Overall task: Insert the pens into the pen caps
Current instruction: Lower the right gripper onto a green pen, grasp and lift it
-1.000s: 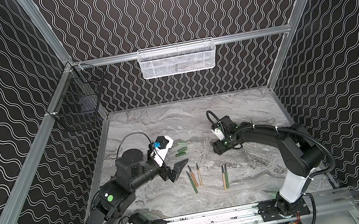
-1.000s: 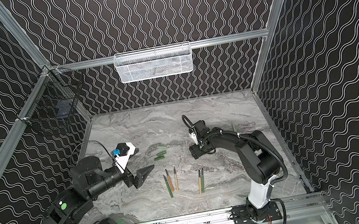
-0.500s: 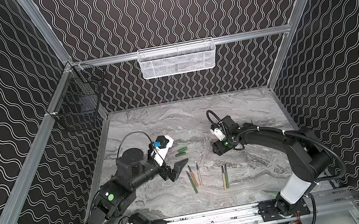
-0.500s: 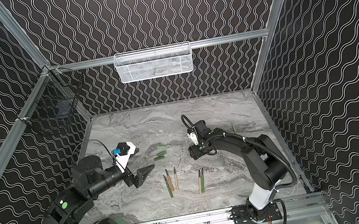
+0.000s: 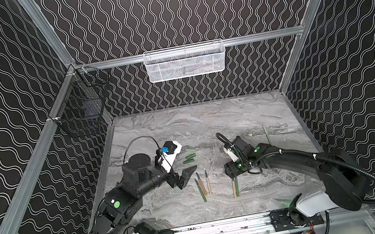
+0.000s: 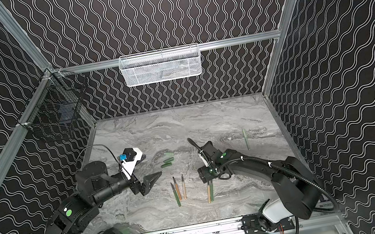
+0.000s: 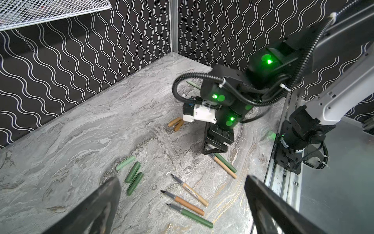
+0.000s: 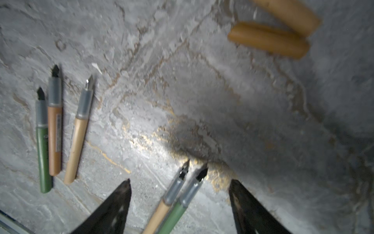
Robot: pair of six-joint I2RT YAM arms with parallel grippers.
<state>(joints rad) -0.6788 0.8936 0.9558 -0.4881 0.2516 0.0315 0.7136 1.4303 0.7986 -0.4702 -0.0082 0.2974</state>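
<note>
Since a second ago the right arm (image 5: 293, 159) has swung its elbow outward, while its jaws stay low over the desk (image 5: 182, 123), spread and holding nothing. Between them two pens lie side by side, touching: a tan pen (image 8: 156, 214) and a green pen (image 8: 172, 217), dark tips pointing ahead of the jaws. Two orange caps (image 8: 269, 39) lie further ahead, and three more pens (image 8: 54, 137) lie off to one side. The left jaws hang spread wide and empty, with three green caps (image 7: 133, 172) just ahead of them. Picking up a pen seems to be the step in hand. Next the right jaws must drop and close on one barrel only, so a small sideways shift looks wise.
</note>
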